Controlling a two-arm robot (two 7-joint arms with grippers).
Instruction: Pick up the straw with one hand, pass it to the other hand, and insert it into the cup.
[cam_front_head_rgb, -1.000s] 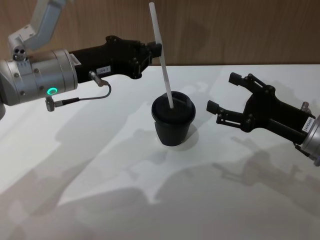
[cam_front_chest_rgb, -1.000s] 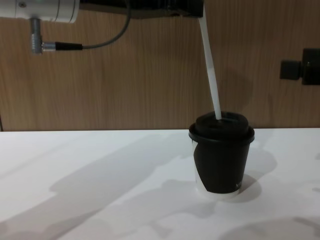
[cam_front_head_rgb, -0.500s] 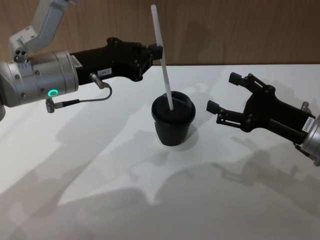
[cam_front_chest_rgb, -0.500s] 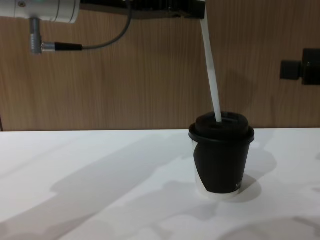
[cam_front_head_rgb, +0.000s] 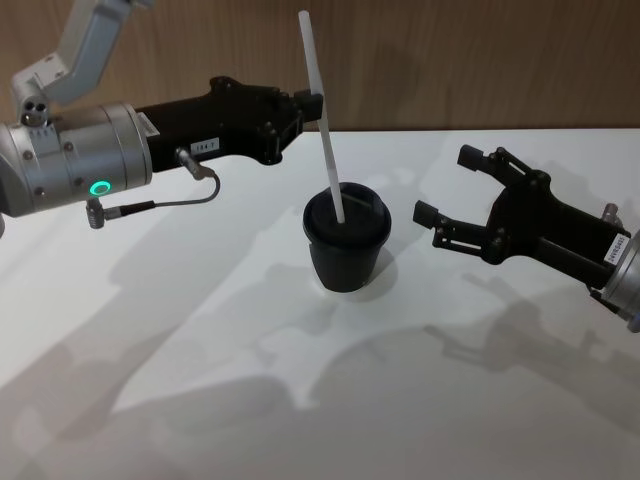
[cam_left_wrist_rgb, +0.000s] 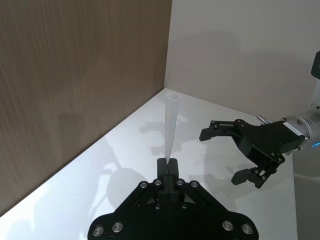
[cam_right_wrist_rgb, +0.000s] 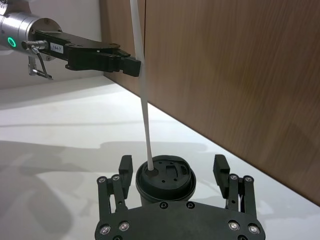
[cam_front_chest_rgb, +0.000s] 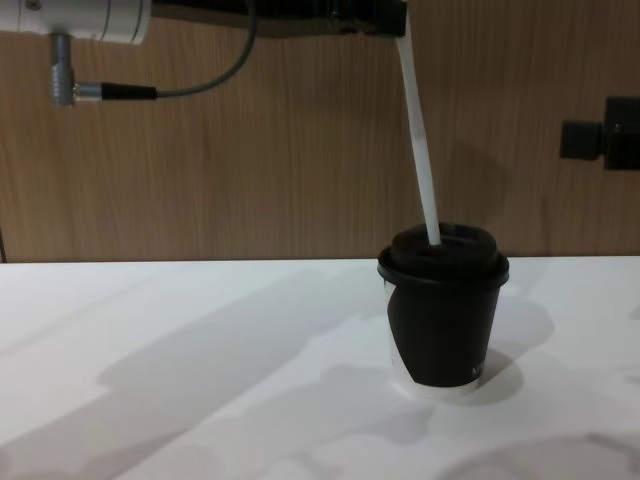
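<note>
**Straw tip at lid, not yet in, left claw pinching it; right claw spread beside cup**

Head view: the left claw (cam_front_head_rgb: 316, 103), black w/ white numbered label, silver cylindrical wrist and green ring, is pressed onto the thin white straw (cam_front_head_rgb: 324, 127) roughly a third of the way down from its top, prob. so the lower length hangs free to steer into the lid. The straw leans a bit, lower end at the lid of the small black paper cup w/ domed black lid (cam_front_head_rgb: 346, 243), which stands mid white worktop (cam_front_head_rgb: 200, 330). The right claw (cam_front_head_rgb: 442, 190), black and slim, sits just beside the cup on the robot's right, fingers spread, holding nothing; judged parked after handing over.

Left wrist view: fingertips closed together on the straw (cam_left_wrist_rgb: 170, 127), which runs up toward the camera. Other claw (cam_left_wrist_rgb: 226, 154) spread farther off.

Right wrist view: own fingers wide apart either side of the cup (cam_right_wrist_rgb: 165, 179), not touching. Straw (cam_right_wrist_rgb: 142, 95) meets the lid at a hole near its rim.

Chest view: straw (cam_front_chest_rgb: 419, 150) tip at the lid top; cup (cam_front_chest_rgb: 441, 310) upright, white band at base.

Count: 1 straw, 1 cup, 2 claws.
</note>
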